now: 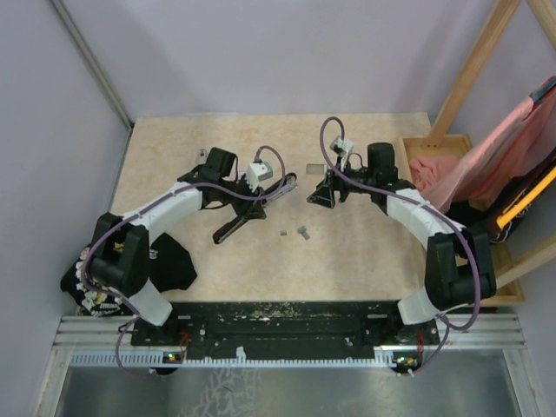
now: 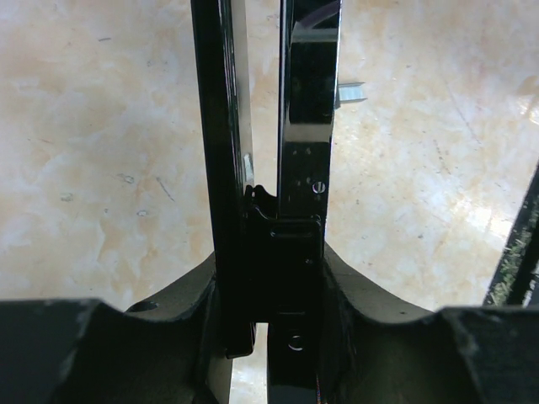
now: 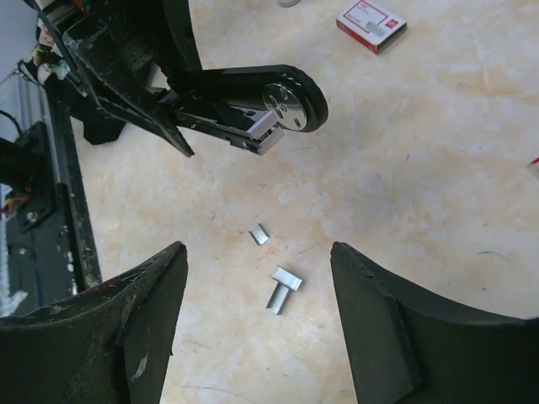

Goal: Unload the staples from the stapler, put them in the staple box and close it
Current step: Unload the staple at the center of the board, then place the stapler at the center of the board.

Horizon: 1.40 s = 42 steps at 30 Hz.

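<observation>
While my left gripper (image 2: 276,278) is pressed together on the black stapler (image 2: 308,126), both fingers (image 2: 93,353) clamp the body near its hinge. The left wrist view shows the stapler's two long arms running away from the grip, side by side with a narrow gap between them. From the top view the stapler (image 1: 252,213) lies slantwise across the middle of the table (image 1: 373,261), its far end pointing towards my right arm. The right wrist view shows a bright metal block (image 3: 268,131) at the end of the stapler's magazine; I cannot tell whether it is a strip of staples or part of the mechanism.

My right gripper (image 3: 257,261) is spread wide and holds nothing. It hangs over the table, its fingers (image 3: 370,328) framing the loose staples (image 3: 260,235) lying below it. These are short grey metallic pieces on the bare tabletop:
- one single piece lies nearer the stapler;
- two more (image 3: 282,289) lie just beside it, touching each other in a rough T.

In the top view the same staples (image 1: 302,231) sit between the two arms, near the stapler but apart from it. One grey piece (image 2: 352,91) also shows beside the stapler in the left wrist view.

A small red-and-white box (image 3: 370,23) lies on the table, well apart from the staples.
</observation>
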Motion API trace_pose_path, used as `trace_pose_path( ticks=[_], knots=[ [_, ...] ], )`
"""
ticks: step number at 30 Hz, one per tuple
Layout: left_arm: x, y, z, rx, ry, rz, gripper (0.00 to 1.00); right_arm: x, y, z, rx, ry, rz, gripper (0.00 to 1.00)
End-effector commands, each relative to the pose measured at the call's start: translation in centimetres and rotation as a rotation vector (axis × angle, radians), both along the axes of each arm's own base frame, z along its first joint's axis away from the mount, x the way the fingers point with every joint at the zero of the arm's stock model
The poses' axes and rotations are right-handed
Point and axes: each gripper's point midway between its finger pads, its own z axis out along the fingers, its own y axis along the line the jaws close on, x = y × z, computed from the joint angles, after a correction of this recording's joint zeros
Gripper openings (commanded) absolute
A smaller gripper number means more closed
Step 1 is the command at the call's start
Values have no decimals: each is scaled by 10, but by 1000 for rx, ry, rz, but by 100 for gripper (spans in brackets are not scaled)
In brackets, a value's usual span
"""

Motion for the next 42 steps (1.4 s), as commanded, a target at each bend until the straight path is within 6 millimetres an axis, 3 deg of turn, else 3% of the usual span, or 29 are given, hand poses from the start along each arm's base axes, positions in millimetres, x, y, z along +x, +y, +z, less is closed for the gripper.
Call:
trace_pose_path(
  ticks=[1,14,19,30,42],
  knots=[
    [-11,-8,21,-110,81,-66,0,-2,4,30,-21,-246,58,68],
    [-44,-4,25,-192,314,-183,0,-27,27,48,-231,-717,220,69],
    [-55,-4,22,-230,451,-212,0,-44,33,49,-285,-915,320,75],
    [-64,-7,17,-249,530,-248,0,-65,54,19,-437,-1040,494,79],
    [-83,-19,5,-193,555,-308,0,-69,90,-13,-574,-1124,516,85]
  ],
)
